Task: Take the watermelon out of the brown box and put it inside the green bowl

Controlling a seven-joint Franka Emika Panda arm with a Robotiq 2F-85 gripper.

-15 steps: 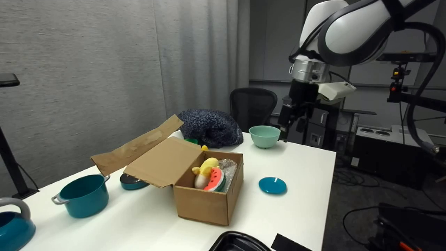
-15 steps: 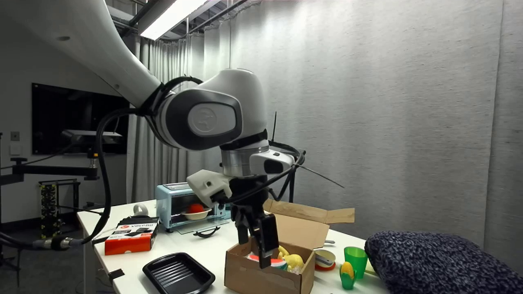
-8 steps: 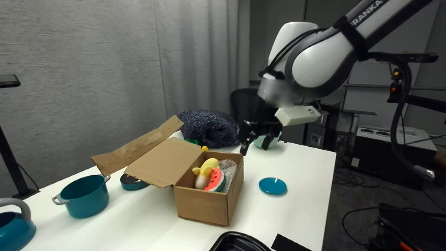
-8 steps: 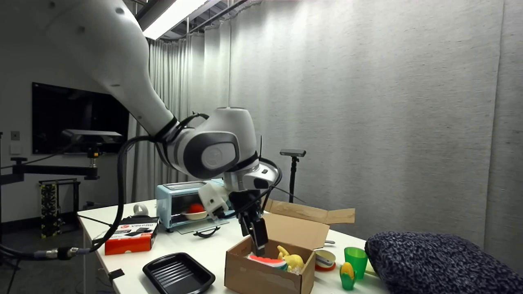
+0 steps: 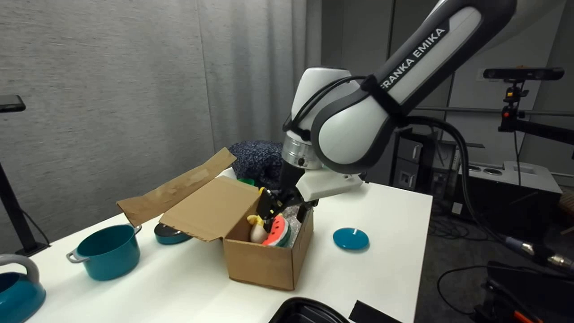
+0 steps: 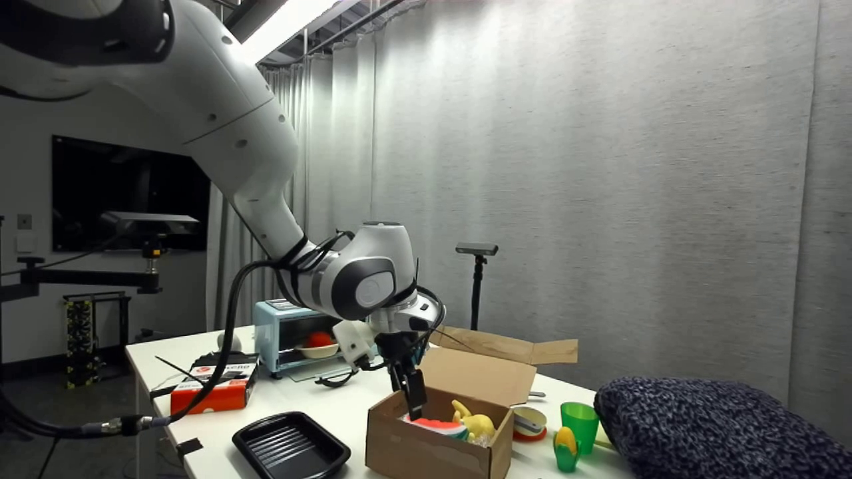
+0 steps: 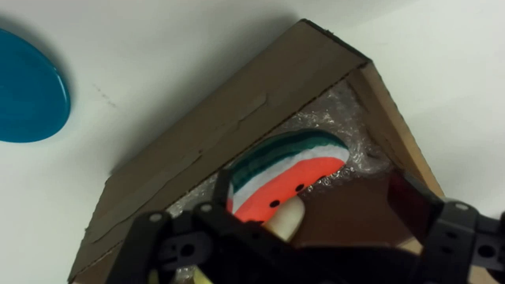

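Watermelon [image 7: 290,177] inside the brown box [image 5: 260,262], not yet grasped. With the wrist view read as a dial, the wedge's long axis runs from eight to two o'clock, its rind toward eleven. Crumpled bubble wrap [image 7: 343,114] shows past its upper end at one o'clock; the pale end of a yellow toy [image 7: 291,216] lies just beside the flesh at six. The gripper [image 7: 315,187] is at the mouth of the box, jaws spread wide and holding nothing. One finger [image 7: 221,189] stands across the wedge's tip near nine o'clock; the opposite finger [image 7: 414,207] lies a little past three, near the cardboard wall. Whether either touches cannot be told. The green bowl cannot be made out with certainty.

Likely faults, as judged: (a) the jaws span more of the wedge's length than its thickness, so closing may push or roll it; a small wrist turn would probably help. (b) Straight descent may press the nine-o'clock finger onto the tip. (c) The finger past three may catch the wall and drag the carton. (d) The toy or wrap, lying so close, may be pinched along with the fruit, leaving a loose hold that slips during the carry.
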